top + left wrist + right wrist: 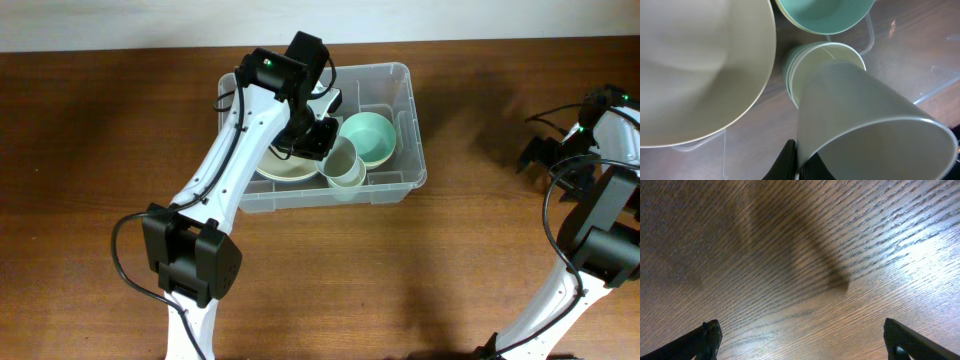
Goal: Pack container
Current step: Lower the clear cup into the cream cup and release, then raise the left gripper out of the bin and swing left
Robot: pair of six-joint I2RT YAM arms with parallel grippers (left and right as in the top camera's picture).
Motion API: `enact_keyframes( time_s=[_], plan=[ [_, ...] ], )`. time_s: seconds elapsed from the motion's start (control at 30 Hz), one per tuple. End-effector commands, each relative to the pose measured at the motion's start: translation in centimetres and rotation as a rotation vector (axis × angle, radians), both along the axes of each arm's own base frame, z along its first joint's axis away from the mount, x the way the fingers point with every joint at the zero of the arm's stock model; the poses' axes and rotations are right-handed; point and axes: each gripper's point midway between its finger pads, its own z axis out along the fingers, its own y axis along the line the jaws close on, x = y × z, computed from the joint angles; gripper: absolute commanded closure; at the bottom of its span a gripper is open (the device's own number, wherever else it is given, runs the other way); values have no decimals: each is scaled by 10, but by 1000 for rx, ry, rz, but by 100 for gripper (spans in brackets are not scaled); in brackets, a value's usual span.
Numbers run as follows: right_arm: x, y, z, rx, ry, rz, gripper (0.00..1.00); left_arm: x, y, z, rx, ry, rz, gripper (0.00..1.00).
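Container (pixel 410 120) sits toward 12 o'clock on the tabletop (pixel 100 200), holding a cream bowl (pixel 285 165), teal bowl (pixel 372 135) and stacked cups (pixel 820 55). Left end effector (pixel 797 165) pinches a tilted pale cup (pixel 865 125), base at the stack's mouth, at the bin's 6 o'clock; recommend straightening it before release to avoid tipping. Right end effector (pixel 801 332) hangs wide open, empty, at 3 o'clock.

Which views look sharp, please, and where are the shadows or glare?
Overhead: sharp, evenly lit, soft arm shadows on the table, the container see-through. Left wrist: the pale cup and cream bowl loom close, slightly soft and stretched. Right wrist: crisp wood grain, a dark diagonal shadow, bright sheen at the right.
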Motion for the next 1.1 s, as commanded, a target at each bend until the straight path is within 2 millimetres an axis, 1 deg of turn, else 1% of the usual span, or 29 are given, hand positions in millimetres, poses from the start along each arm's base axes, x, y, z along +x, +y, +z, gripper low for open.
enact_keyframes(
  time_s=[0.0, 0.1, 0.2, 0.27, 0.47, 0.5, 0.6, 0.63, 0.7, 0.77, 0.87, 0.93, 0.97, 1.07],
  plan=[
    [-1, -2, 6, -8, -12, 3, 1, 1, -3, -2, -5, -6, -23, 93],
    [-1, -2, 6, -8, -12, 2, 1, 1, -3, -2, -5, -5, -23, 93],
    [-1, -2, 6, -8, -12, 2, 1, 1, -3, -2, -5, -6, -23, 81],
    [-1, -2, 6, -8, -12, 2, 1, 2, -3, -2, -6, -9, -23, 79],
    [-1, -2, 6, -8, -12, 2, 1, 2, -4, -2, -8, -12, -23, 76],
    [-1, -2, 6, -8, -12, 2, 1, 3, -4, -2, -8, -13, -23, 73],
    [-1, -2, 6, -8, -12, 2, 1, 8, -2, -1, -1, -43, -45, 57],
    [-1, -2, 6, -8, -12, 2, 1, 12, 2, -1, 13, -58, -39, 50],
    [-1, -2, 6, -8, -12, 2, 1, 23, 14, 4, 60, -106, -16, 40],
    [-1, -2, 6, -8, -12, 2, 1, 34, 27, 14, 95, -155, 12, 34],
    [-1, -2, 6, -8, -12, 2, 1, 50, 50, 45, 125, -239, 68, 30],
    [-1, -2, 6, -8, -12, 3, 1, 57, 70, 73, 140, -298, 112, 25],
    [-1, -2, 6, -8, -12, 2, 1, 59, 82, 90, 147, -335, 141, 22],
    [-1, -2, 6, -8, -12, 3, 1, 58, 108, 131, 142, -418, 204, 17]
  ],
)
